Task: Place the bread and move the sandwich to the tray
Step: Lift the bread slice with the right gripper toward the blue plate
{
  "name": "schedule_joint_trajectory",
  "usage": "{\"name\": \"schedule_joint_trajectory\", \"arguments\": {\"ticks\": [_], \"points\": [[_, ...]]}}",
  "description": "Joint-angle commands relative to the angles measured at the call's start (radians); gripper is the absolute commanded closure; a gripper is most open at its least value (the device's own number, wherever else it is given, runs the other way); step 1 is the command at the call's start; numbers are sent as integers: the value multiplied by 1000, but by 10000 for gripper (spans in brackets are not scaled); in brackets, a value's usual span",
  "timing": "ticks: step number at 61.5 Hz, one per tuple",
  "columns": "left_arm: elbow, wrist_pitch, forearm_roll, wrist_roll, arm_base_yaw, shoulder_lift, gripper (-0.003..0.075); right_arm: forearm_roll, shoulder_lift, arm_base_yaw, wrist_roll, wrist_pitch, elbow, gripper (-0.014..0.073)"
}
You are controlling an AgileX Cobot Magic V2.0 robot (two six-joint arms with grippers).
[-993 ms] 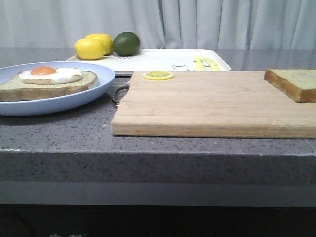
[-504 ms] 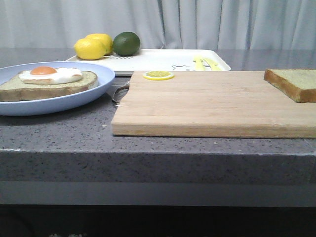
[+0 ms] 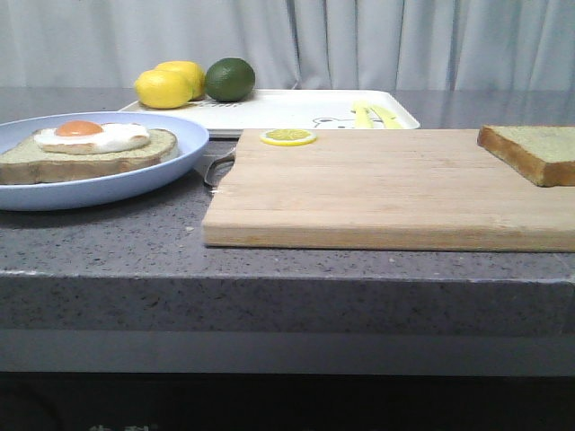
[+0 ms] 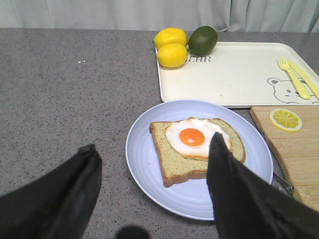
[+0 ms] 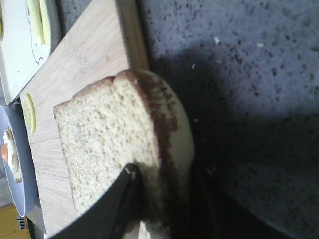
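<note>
Gray countertop unchanged; bread [image 3: 532,153] shifted slightly left, right gripper [image 5: 164,219] closing on it; left gripper [image 4: 152,194] spread wide.

Flat white rectangular tray [image 3: 287,109]: far-left corner is occupied by two yellow lemons [image 3: 171,83] and a dark green lime [image 3: 230,79]; yellow fork and knife [image 3: 372,115] at right; bare middle is left open. Wooden cutting board [image 3: 377,184]: mostly unobstructed.

Egg-topped sandwich [image 3: 85,148] on blue plate [image 3: 135,180], bread [image 3: 532,151] on cutting board [image 3: 386,189], tray [image 3: 296,109] behind
</note>
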Motion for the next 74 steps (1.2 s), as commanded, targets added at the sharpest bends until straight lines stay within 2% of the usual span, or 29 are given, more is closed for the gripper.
{"name": "schedule_joint_trajectory", "arguments": {"ticks": [1, 8, 27, 41, 57, 66, 74], "points": [[-27, -75, -8, -6, 0, 10, 262, 65, -64, 0, -8, 152, -21, 407], [-27, -75, -8, -6, 0, 10, 262, 92, -100, 0, -7, 152, -21, 454], [-27, -75, -8, -6, 0, 10, 262, 154, -252, 15, -7, 152, -21, 652], [-27, -75, -8, -6, 0, 10, 262, 309, -367, 109, -2, 152, -21, 671], [-27, -75, -8, -6, 0, 10, 262, 512, -398, 406, -2, 118, -20, 671], [-27, -75, -8, -6, 0, 10, 262, 584, -398, 622, -2, -60, -20, 671], [-27, -75, -8, -6, 0, 10, 262, 677, -392, 813, -2, -281, -20, 671]]}}
